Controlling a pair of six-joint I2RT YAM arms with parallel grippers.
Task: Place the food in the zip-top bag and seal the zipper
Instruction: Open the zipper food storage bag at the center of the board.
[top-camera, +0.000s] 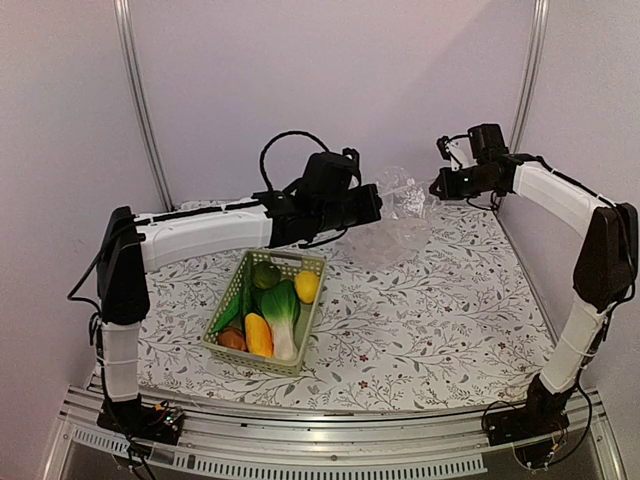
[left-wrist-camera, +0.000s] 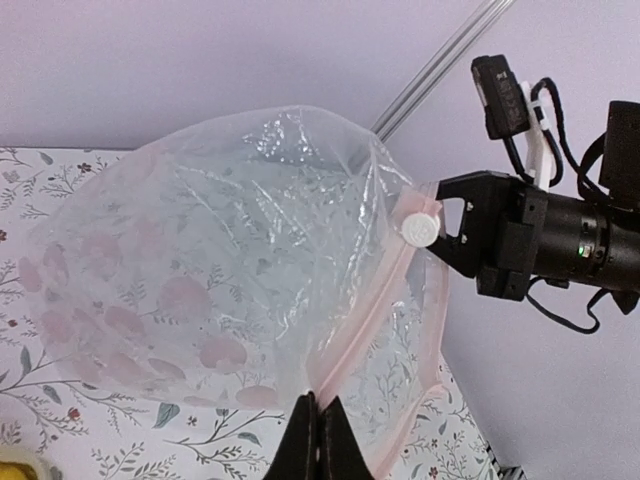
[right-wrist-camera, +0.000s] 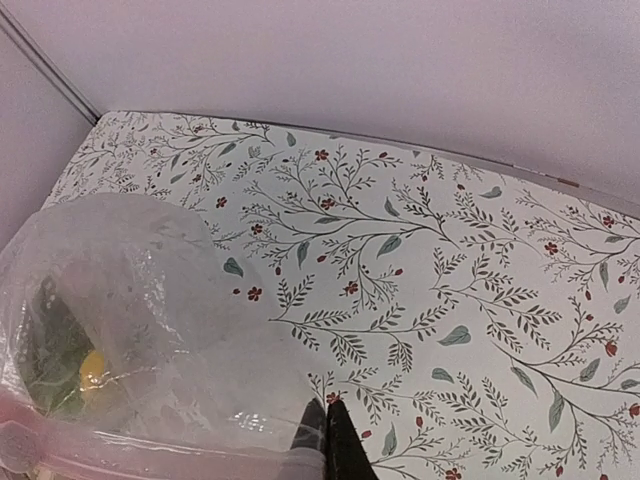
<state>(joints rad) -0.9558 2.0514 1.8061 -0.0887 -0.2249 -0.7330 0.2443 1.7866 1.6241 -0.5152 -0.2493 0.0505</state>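
Observation:
The clear zip-top bag (top-camera: 400, 222) hangs empty above the table's far middle, held between both grippers. My left gripper (left-wrist-camera: 318, 412) is shut on its pinkish zipper strip (left-wrist-camera: 372, 305); in the top view this gripper (top-camera: 378, 206) is at the bag's left. My right gripper (right-wrist-camera: 336, 425) is shut on the bag's (right-wrist-camera: 130, 300) edge at its right side (top-camera: 435, 188), and it also shows in the left wrist view (left-wrist-camera: 450, 228). The food lies in the pale green basket (top-camera: 240, 275): a lemon (top-camera: 307, 286), lime (top-camera: 266, 275), bok choy (top-camera: 282, 312), orange-yellow piece (top-camera: 258, 335), reddish-brown round one (top-camera: 231, 340).
The basket stands on the floral tablecloth (top-camera: 430, 310) at front left, under my left forearm. Walls close in at the back and right, with metal poles (top-camera: 140, 100) in the back corners.

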